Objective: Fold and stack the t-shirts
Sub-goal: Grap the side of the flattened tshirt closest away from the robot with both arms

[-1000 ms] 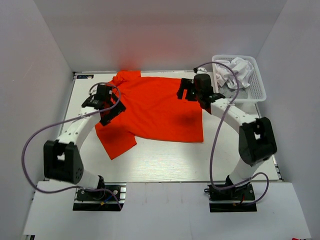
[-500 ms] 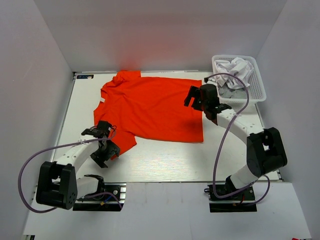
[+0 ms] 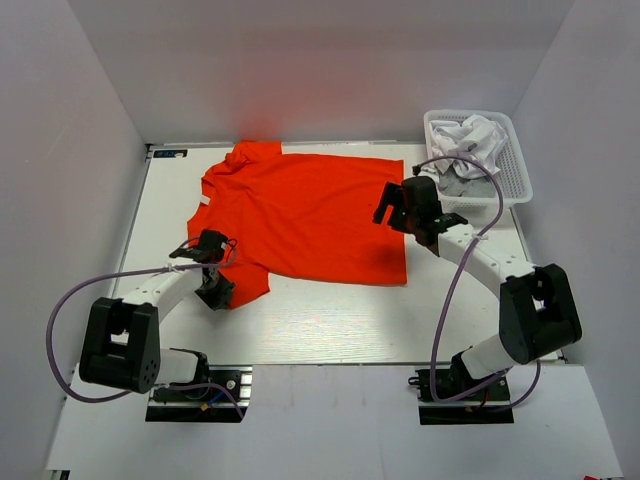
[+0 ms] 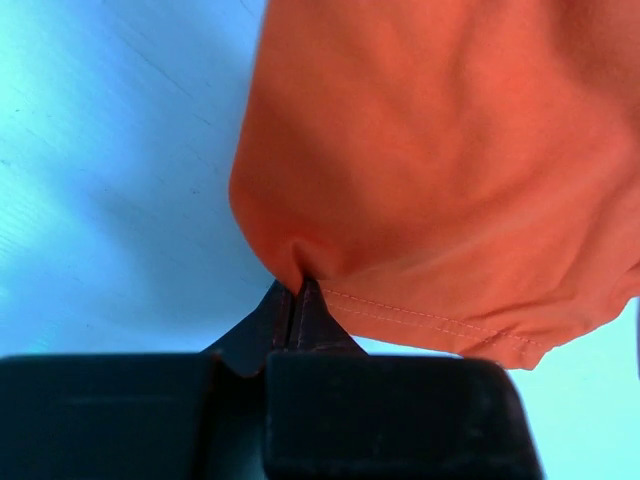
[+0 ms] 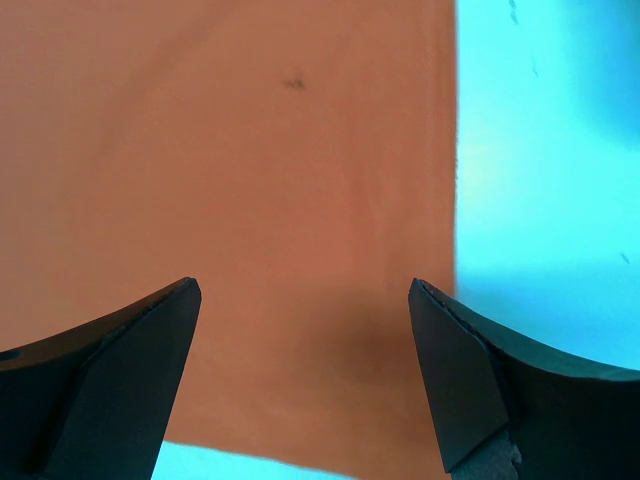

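Orange-red cloth t-shirt (image 3: 310,215), spread left of the white plastic lattice basket (image 3: 514,170), has its sleeve hem pinched thinly in the left hand (image 4: 296,292), right hand (image 5: 305,300) gaping wide; a pull could slip it free.

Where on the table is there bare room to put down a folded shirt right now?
The widest bare patch is the near strip of table between the orange t-shirt and the arm bases. A narrower strip runs along the table's left edge beside the shirt. The far right is crowded: basket and right arm.
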Motion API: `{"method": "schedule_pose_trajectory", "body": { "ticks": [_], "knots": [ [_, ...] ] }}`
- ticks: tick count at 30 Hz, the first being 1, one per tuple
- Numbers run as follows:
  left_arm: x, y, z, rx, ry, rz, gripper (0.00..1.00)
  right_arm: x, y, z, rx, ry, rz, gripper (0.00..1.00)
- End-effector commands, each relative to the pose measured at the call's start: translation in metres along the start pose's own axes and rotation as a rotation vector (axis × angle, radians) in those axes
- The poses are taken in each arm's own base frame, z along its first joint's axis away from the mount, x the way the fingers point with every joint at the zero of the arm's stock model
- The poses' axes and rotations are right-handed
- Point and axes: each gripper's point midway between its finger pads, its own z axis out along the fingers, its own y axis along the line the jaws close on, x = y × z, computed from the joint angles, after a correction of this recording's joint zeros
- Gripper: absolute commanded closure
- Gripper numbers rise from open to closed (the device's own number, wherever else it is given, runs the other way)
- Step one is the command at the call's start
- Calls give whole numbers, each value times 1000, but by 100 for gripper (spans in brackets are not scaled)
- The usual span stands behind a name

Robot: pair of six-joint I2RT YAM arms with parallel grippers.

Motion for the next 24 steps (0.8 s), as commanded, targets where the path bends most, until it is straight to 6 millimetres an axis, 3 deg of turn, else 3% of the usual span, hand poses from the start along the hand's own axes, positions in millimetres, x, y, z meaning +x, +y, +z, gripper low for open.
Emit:
{"method": "schedule_pose_trajectory", "body": {
  "ticks": [1, 6, 8, 10, 11, 15, 20, 24],
  "knots": [
    [11, 3, 5, 9, 41, 44, 100, 12, -21, -14, 98, 51, 20, 10],
    [15, 8, -9, 33, 50, 67, 100, 80, -46, -54, 175, 331, -29, 10],
    [18, 6, -12, 53, 63, 78, 100, 97, -58, -67, 211, 370, -24, 10],
    [22, 7, -13, 56, 84, 91, 100, 110, -58, -75, 203, 404, 4, 10],
    [29, 8, -12, 60, 119, 103, 100, 126, -63, -77, 207, 435, 9, 10],
    [42, 11, -14, 87, 174, 146, 100, 137, -57, -67, 168, 451, 45, 10],
    [42, 8, -19, 96, 194, 169, 100, 140, -61, -48, 225, 444, 81, 13],
    [42, 5, -19, 100, 206, 188, 100, 145, -63, -39, 244, 453, 97, 27]
  ]
}}
